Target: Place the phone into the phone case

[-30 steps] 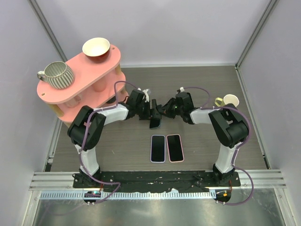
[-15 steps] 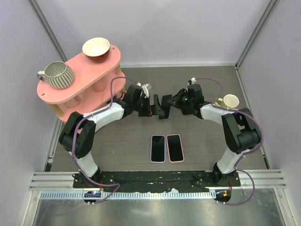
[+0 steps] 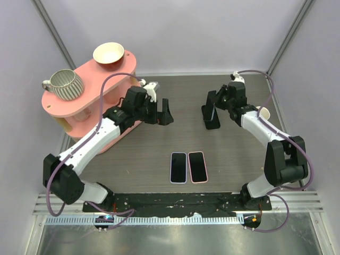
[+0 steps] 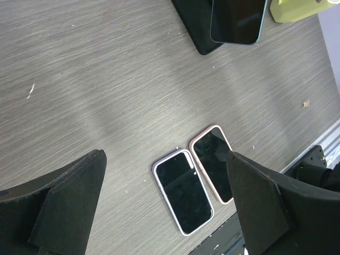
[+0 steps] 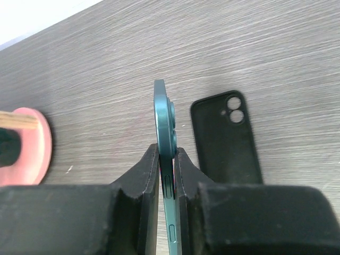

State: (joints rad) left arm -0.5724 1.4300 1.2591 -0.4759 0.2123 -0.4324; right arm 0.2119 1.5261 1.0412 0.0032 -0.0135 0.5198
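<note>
Pinching the teal phone (image 5: 162,106) at one end beside the black phone case (image 5: 226,141), the right end effector (image 5: 167,155) might let it pivot; the left end effector (image 3: 159,116) gapes empty.

A striped mug (image 3: 65,84) and a bowl (image 3: 109,53) sit on a pink stand (image 3: 85,103). A purple-cased phone (image 3: 178,167) and a pink-cased phone (image 3: 197,166) lie side by side on the gray table (image 3: 133,159). A small cup (image 3: 261,112) stands at the right.
</note>
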